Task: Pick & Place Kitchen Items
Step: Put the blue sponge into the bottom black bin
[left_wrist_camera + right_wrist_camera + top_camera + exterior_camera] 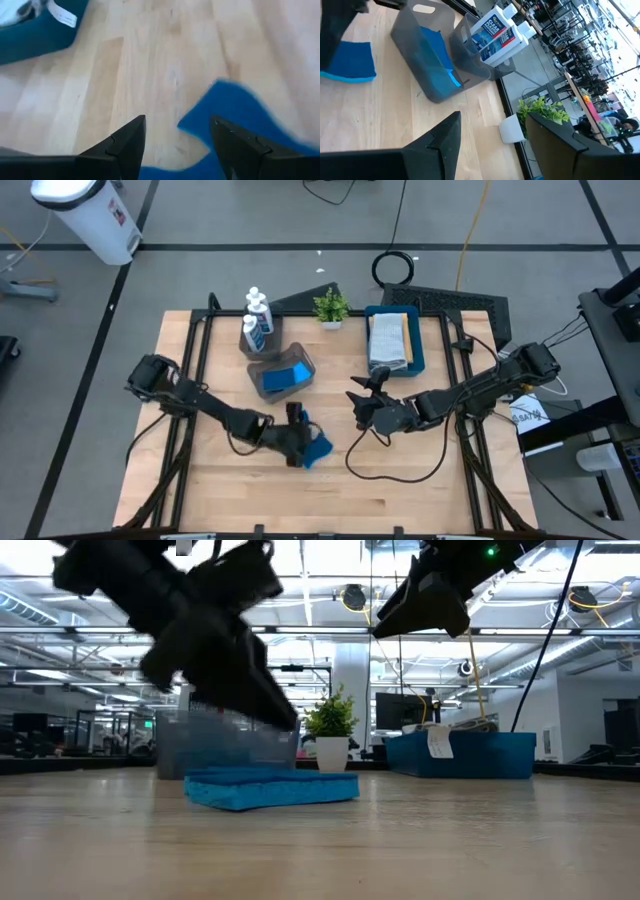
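The left end effector (303, 442) hangs low over a blue sponge (318, 448) lying flat on the wooden surface (400, 490), fingers spread and holding nothing. The right end effector (362, 402) waits mid-surface, fingers apart and empty, near the blue tray (418, 352) holding a folded grey cloth (388, 340). A grey bin (268, 383) holds another sponge (286, 376); a second bin (249, 338) holds three white bottles (258, 315). A potted plant (331, 308) stands between bins and tray.

I see a grey floor (200, 270) with dark lines, a white bin (90, 215), and bright ceiling lights (320, 580) far back.
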### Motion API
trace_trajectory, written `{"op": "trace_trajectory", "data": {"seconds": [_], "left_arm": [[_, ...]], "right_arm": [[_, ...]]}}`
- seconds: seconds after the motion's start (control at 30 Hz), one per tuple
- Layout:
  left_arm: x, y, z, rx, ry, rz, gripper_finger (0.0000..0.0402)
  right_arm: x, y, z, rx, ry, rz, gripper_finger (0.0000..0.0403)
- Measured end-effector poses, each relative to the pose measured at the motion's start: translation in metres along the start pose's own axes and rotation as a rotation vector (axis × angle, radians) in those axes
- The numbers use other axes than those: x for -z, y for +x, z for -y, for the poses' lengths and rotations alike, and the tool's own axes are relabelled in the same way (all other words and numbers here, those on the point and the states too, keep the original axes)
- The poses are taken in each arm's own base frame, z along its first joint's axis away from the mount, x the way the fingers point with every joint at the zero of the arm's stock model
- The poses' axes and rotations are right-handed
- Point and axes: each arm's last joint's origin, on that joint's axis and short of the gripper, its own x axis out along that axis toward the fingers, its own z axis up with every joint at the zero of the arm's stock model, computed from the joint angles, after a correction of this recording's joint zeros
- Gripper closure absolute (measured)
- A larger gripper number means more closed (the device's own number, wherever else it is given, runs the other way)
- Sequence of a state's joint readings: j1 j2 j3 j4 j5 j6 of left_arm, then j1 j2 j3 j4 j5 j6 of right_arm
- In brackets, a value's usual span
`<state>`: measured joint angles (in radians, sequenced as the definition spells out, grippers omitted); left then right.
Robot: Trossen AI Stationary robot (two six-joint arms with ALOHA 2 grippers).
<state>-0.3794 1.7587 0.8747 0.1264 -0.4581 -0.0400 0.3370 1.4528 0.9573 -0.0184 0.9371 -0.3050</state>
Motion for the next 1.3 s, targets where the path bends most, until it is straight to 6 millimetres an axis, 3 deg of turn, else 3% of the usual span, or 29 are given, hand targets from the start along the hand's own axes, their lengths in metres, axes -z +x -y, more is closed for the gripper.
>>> {"op": "trace_trajectory", "data": {"seconds": [0.13,0.33,0.53,0.67,0.8,1.0,1.3], "left_arm": [[-0.016,-0.023,-0.012,0.113,-0.146,0.036,0.0179],[-0.029,-0.073,-0.032,0.185,-0.24,0.099,0.0179],[-0.008,-0.115,-0.053,0.064,-0.256,0.25,0.0179],[0.017,-0.133,-0.066,-0.052,-0.359,0.382,0.0179],[0.036,-0.141,-0.072,-0.085,-0.445,0.48,0.0178],[0.046,-0.144,-0.074,-0.077,-0.477,0.528,0.0178],[0.047,-0.14,-0.073,-0.082,-0.462,0.51,0.0178]], "right_arm": [[0.0,0.0,-0.001,-0.031,0.028,0.009,0.0206],[-0.003,0.0,-0.005,-0.188,0.068,0.068,0.0206],[-0.008,-0.001,-0.006,-0.285,0.114,0.122,0.0206],[-0.01,0.004,-0.015,-0.49,0.231,0.162,0.0206],[-0.007,0.019,-0.036,-0.674,0.268,0.172,0.0206],[0.009,0.056,-0.069,-0.739,0.225,0.084,0.0206],[0.012,0.108,-0.082,-0.83,0.495,-0.106,0.0206]]}}
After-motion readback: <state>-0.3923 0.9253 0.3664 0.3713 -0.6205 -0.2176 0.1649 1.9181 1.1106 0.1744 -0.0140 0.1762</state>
